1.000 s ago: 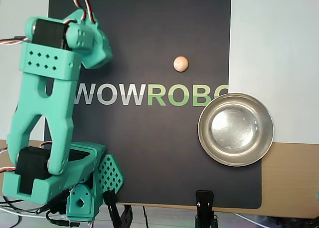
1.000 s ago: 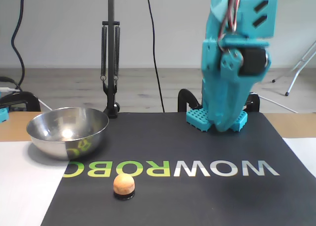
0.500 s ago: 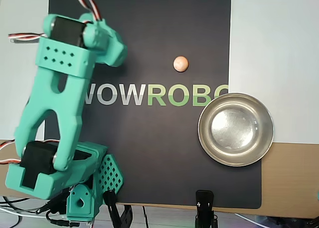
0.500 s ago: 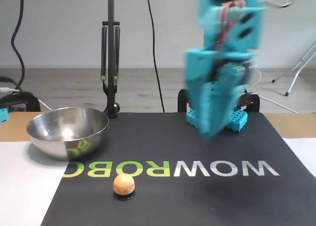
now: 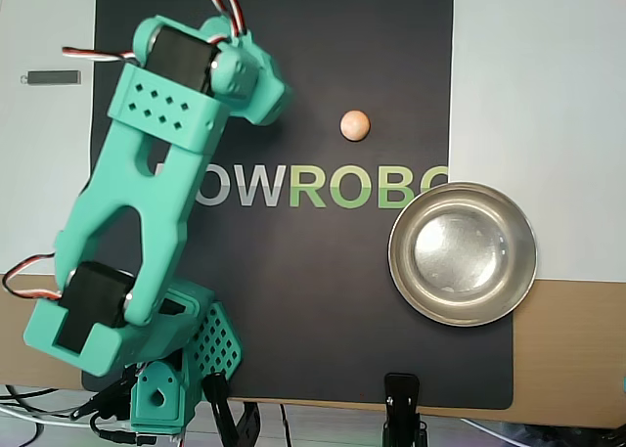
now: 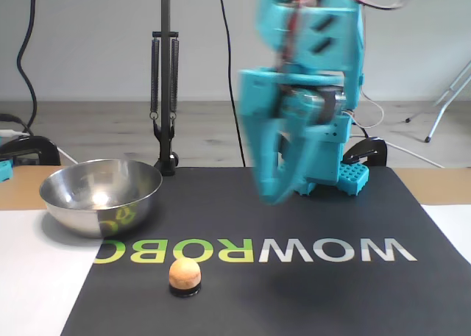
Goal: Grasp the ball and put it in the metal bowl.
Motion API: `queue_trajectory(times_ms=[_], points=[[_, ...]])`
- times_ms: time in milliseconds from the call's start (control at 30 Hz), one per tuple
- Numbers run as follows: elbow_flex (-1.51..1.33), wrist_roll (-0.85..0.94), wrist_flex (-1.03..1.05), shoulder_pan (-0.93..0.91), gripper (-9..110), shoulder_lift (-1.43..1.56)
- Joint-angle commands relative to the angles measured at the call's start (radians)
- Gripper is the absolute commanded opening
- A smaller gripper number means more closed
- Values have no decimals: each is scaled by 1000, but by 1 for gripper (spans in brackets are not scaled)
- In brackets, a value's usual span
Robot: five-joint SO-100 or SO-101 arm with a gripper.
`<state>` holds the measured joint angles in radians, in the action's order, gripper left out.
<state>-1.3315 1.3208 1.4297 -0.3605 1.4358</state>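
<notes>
Arm has swung toward the ball vs. 1 s ago; approach phase, no contact. Hand blurred, closed and empty. Ball sits on mat, apart from empty bowl.

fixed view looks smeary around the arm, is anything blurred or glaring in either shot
In the fixed view the gripper and lower arm are motion-blurred, while the ball and metal bowl stay sharp; the bowl carries a bright glare spot and a reflection of the mat's lettering. In the overhead view the arm is crisp, and the bowl's floor shows hazy glare.
</notes>
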Motion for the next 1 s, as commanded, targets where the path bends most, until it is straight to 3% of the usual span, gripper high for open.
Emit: queue_trajectory(times_ms=[0,967], points=[[72,5,3,-38,0,-18],[80,146,-9,-250,0,-138]])
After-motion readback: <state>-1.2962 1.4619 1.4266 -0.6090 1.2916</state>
